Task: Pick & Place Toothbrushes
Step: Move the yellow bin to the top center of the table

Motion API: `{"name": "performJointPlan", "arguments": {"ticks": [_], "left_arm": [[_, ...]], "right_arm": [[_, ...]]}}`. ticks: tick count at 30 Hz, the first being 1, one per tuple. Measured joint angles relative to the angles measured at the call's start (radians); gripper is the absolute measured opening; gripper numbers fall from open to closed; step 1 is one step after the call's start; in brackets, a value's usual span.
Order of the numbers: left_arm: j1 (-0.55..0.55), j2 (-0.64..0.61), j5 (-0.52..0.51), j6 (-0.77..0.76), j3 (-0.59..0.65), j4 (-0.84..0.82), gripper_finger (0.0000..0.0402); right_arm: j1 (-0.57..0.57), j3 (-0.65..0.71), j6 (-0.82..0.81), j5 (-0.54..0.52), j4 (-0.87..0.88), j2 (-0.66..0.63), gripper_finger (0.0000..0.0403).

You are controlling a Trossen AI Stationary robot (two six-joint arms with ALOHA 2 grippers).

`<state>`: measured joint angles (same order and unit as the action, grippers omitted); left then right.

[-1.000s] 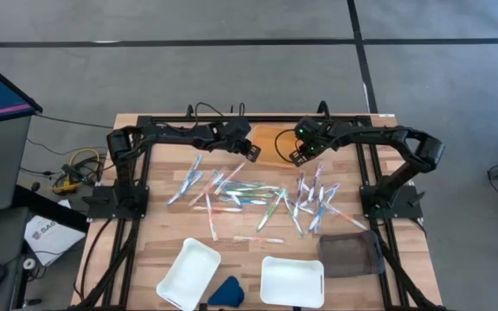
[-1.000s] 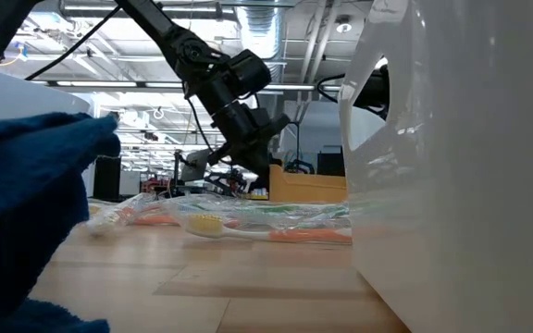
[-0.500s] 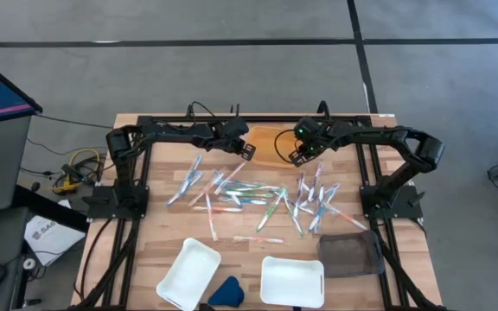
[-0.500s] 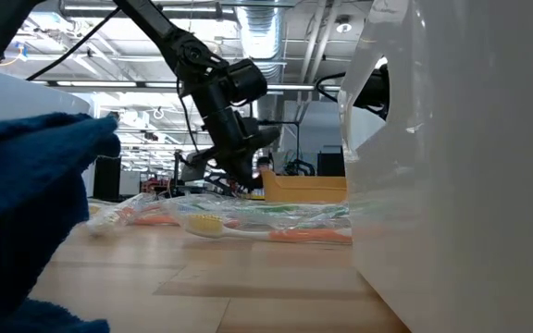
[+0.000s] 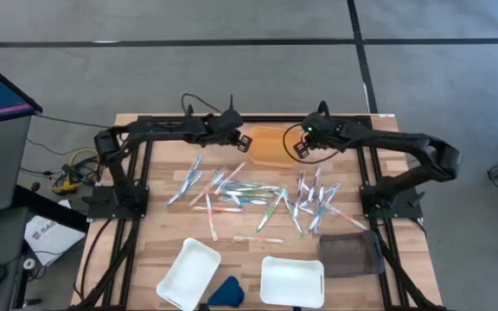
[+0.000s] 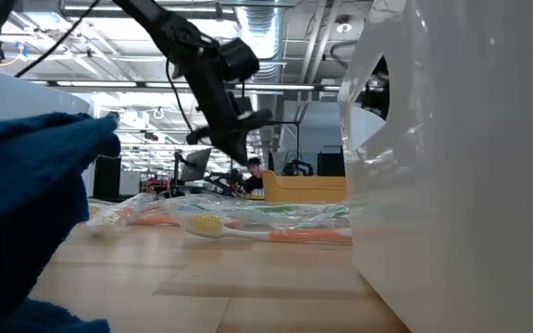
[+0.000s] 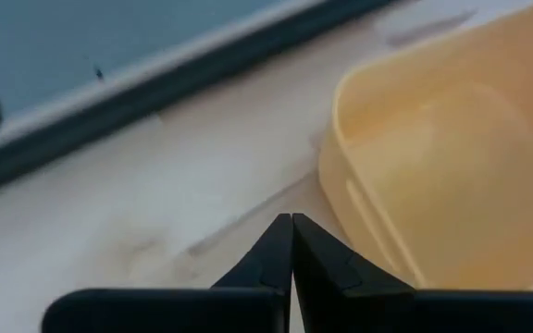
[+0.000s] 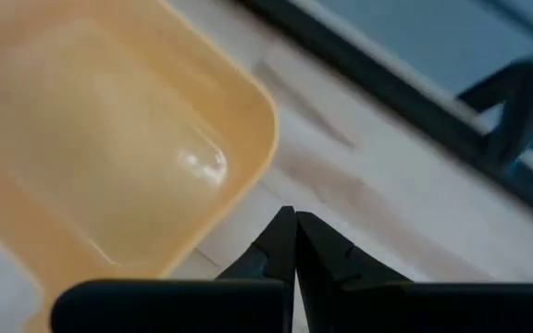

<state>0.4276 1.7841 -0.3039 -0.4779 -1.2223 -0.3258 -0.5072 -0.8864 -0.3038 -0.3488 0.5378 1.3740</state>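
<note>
The thin plastic toothbrushes point(image 5: 258, 197) in blue, green, orange and white are seen scattered across the middle of the wooden slatted tabletop point(image 5: 145, 250), well apart from both tools; none is held. In the low view a few of them point(image 6: 248, 231) lie flat on the wood, in clear wrapping.

The left tool point(image 5: 245, 141) is held at the far edge of the tabletop, just beside the left rim of a translucent orange plastic tray point(image 5: 271, 145). Its fingers point(image 7: 271, 254) are pressed together with nothing between them. The right tool point(image 5: 299, 149) is placed just beside the tray's right rim, and its fingers point(image 8: 280, 242) are likewise clenched on nothing.

At the near edge, two white rectangular trays point(image 5: 188, 270) are set side by side, with a small dark-blue wedge-shaped object point(image 5: 226, 292) between them and a dark mesh tray point(image 5: 350, 253) to their right.
</note>
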Motion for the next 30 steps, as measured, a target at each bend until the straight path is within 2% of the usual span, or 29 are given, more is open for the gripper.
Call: {"name": "performJointPlan", "arguments": {"ticks": [5, 13, 18, 23, 27, 30], "left_arm": [[-0.055, -0.096, -0.093, 0.034, 0.055, 0.033, 0.0003], [-0.113, -0.261, -0.097, 0.104, 0.179, 0.274, 0.0003], [-0.139, -0.328, -0.087, 0.081, 0.241, 0.463, 0.0003], [-0.163, -0.345, 0.051, 0.06, 0.245, 0.571, 0.0003], [-0.196, -0.345, 0.213, 0.123, 0.245, 0.669, 0.0003], [-0.233, -0.345, 0.297, 0.14, 0.245, 0.717, 0.0003]], "right_arm": [[0.092, 0.0, 0.035, -0.082, -0.008, -0.115, 0.0001], [0.267, 0.001, 0.125, -0.082, -0.099, -0.247, 0.0001], [0.35, 0.001, 0.123, -0.079, -0.141, -0.297, 0.0001], [0.408, 0.001, 0.108, -0.07, -0.135, -0.304, 0.0001], [0.443, 0.001, 0.117, -0.067, -0.192, -0.293, 0.0001], [0.471, 0.002, 0.157, -0.067, -0.234, -0.294, 0.0001]]}}
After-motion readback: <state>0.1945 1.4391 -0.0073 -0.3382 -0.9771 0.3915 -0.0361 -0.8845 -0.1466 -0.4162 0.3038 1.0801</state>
